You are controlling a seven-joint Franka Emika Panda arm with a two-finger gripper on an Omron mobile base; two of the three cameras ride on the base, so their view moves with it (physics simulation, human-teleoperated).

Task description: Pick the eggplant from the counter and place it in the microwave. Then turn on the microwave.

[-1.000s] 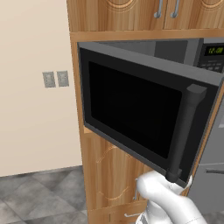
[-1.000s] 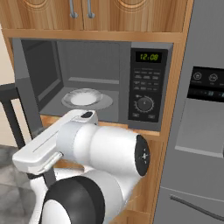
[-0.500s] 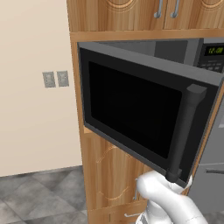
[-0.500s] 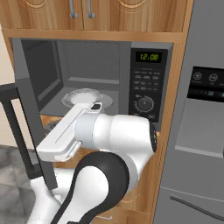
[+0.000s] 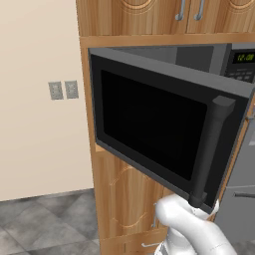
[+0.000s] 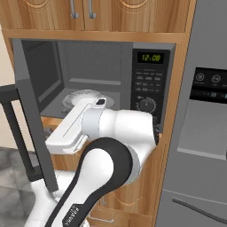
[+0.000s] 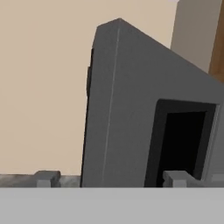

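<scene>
Fingers point(image 7: 111, 178) released, tips spread wide, grasping nothing. The open microwave door's point(image 7: 131, 113) grey edge stands just beyond and between them; microwave point(image 6: 102, 88) cavity holds a glass turntable point(image 6: 84, 98).

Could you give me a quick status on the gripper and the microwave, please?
Gripper open, fingers wide apart, holding nothing. Microwave door swung open; round glass turntable inside, no eggplant seen. Arm crosses in front of the opening.

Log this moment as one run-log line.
microwave: door open | turntable: no eggplant seen | gripper: jaws wide apart, facing door edge, holding nothing | display: lit
</scene>
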